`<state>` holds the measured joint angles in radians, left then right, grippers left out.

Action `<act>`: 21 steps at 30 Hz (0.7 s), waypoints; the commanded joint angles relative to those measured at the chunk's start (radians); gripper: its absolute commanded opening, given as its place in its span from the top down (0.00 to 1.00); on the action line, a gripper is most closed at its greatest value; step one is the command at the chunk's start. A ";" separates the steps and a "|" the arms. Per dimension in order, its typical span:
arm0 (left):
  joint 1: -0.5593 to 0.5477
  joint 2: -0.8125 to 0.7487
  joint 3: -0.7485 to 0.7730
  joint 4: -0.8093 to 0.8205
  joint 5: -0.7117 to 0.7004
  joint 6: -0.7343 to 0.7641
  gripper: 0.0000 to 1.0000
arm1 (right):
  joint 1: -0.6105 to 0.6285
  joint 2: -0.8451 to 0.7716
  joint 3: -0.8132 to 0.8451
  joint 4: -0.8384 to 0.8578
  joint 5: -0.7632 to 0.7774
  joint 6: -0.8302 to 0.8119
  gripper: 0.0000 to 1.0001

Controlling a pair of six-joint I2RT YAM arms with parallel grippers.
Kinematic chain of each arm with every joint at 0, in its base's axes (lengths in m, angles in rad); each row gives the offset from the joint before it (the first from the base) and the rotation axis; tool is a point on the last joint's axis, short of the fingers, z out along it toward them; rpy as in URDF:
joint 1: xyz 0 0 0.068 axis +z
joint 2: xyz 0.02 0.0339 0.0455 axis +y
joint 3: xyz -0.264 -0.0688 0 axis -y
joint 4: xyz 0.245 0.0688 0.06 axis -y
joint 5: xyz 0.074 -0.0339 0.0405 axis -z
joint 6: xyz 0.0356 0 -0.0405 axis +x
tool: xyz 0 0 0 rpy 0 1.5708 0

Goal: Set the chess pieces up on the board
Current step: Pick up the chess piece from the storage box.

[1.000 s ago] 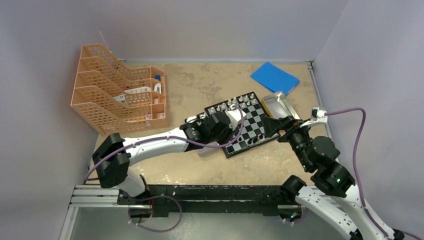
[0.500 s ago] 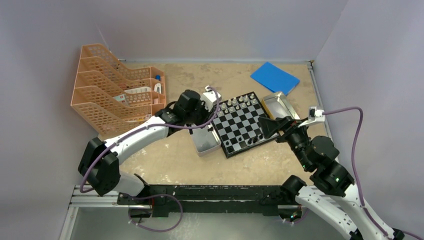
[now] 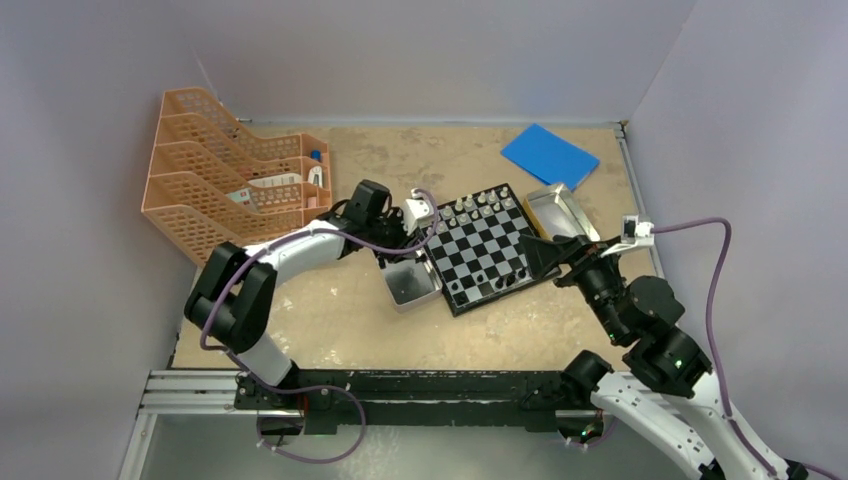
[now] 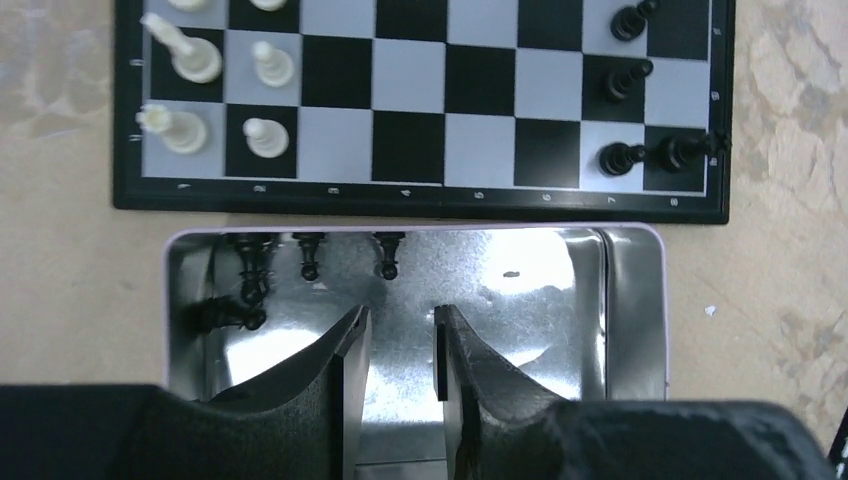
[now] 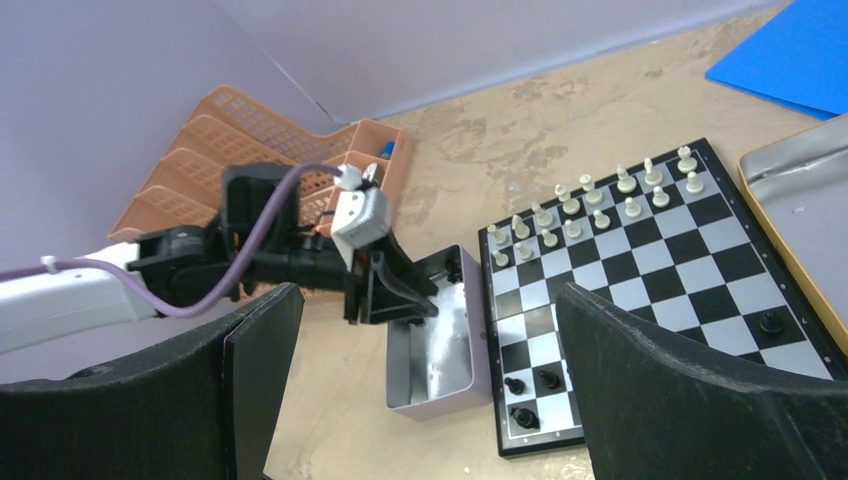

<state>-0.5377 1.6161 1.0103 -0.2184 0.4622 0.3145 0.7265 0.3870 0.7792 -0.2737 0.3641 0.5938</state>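
**A:** Where does the board sit?

**B:** Flat on the table, between the two arms. A silver tin lies along the side facing the left arm (the wrist view shows a thin strip of table between them).

**A:** And the pieces?

**B:** The white pieces fill two rows at the board's far end. A handful of black pieces stand at the near end. A few more are inside the tin, mostly along the wall nearest the board.

**A:** What about the left gripper?

**B:** It hangs over the inside of the tin, its fingers pointing toward the board. There is only a narrow gap between them, with nothing in it. I cannot tell whether the tips touch the tin's floor.

**A:** And the right gripper?

**B:** It is spread wide and empty, raised at the board's right side.

**A:** Anything else around?

**B:** A second tin with a yellowish outer wall sits just beside the board's far right corner. A blue pad lies beyond it, and an orange rack stands at the far left.
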 commanded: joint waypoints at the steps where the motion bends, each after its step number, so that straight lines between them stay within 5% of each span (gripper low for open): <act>1: 0.011 0.026 -0.067 0.179 0.178 0.148 0.72 | 0.005 -0.023 0.001 0.049 -0.019 -0.016 0.01; 6: 0.011 0.035 -0.149 0.370 0.162 0.149 0.73 | 0.005 -0.029 0.005 0.036 -0.019 -0.018 0.01; 21: 0.011 0.156 -0.077 0.317 0.152 0.182 0.74 | 0.005 -0.026 -0.003 0.054 -0.021 -0.027 0.01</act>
<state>-0.5323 1.7607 0.8749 0.0875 0.5842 0.4675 0.7265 0.3637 0.7788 -0.2718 0.3489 0.5850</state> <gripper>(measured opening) 0.269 0.987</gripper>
